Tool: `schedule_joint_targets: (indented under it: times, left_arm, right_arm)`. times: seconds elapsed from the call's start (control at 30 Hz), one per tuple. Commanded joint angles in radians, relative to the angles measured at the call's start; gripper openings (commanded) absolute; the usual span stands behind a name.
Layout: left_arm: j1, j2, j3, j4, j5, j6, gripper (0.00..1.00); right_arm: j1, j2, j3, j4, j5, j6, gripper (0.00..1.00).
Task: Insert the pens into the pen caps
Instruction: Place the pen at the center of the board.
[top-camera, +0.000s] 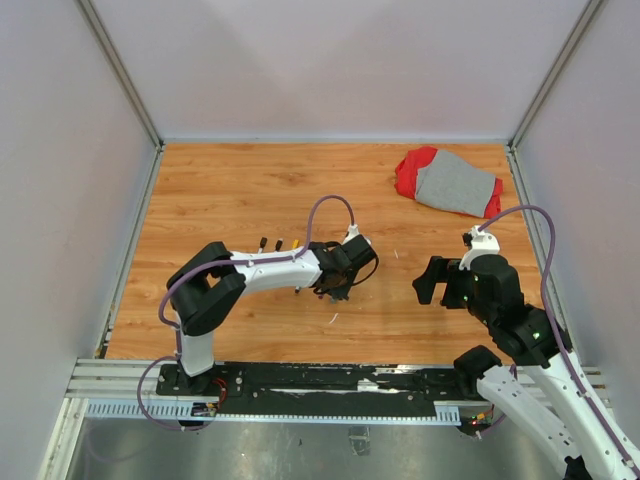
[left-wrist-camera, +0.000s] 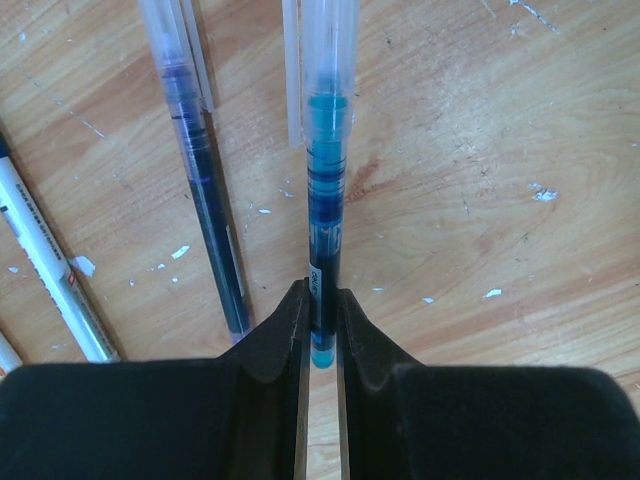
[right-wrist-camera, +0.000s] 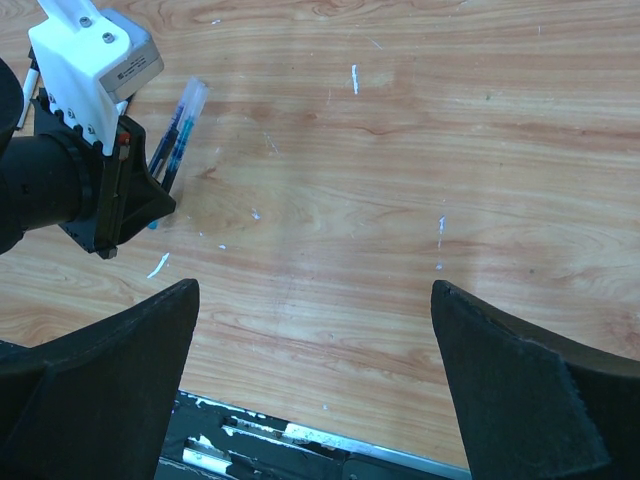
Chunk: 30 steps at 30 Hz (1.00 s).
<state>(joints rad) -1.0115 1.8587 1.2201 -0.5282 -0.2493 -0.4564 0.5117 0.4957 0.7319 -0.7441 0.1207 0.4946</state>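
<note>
left tool (left-wrist-camera: 320, 312) clamped on blue pen (left-wrist-camera: 325, 200) | right tool (right-wrist-camera: 312, 300) wide open

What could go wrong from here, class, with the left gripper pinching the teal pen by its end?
1. The left gripper grips the teal pen only at its very end; once lifted, the long barrel may swing or slip out.
2. The dark blue pen lies close beside it and could get knocked.
3. The right gripper is open and empty, so it is not steadying the clear cap already on the pen's far end.
</note>
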Motion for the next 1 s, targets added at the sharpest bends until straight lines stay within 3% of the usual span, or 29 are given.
schedule_joint_targets:
  times: [0.0, 0.5, 0.77, 0.97]
  left_arm:
    - [0.005, 0.032, 0.019, -0.007, 0.027, 0.004, 0.15]
    - [0.007, 0.083, 0.039, 0.0, 0.021, -0.005, 0.29]
    - [0.008, 0.074, 0.028, 0.009, 0.042, -0.02, 0.12]
    - [0.007, 0.033, -0.02, 0.036, 0.078, -0.06, 0.11]
  right_arm:
    - [-0.012, -0.001, -0.005, -0.017, 0.005, 0.013, 0.99]
    - [-0.012, -0.003, -0.012, -0.014, -0.01, 0.015, 0.99]
    - [-0.012, -0.006, -0.011, -0.013, -0.016, 0.02, 0.99]
    - [-0.012, -0.003, -0.015, -0.007, -0.02, 0.022, 0.99]
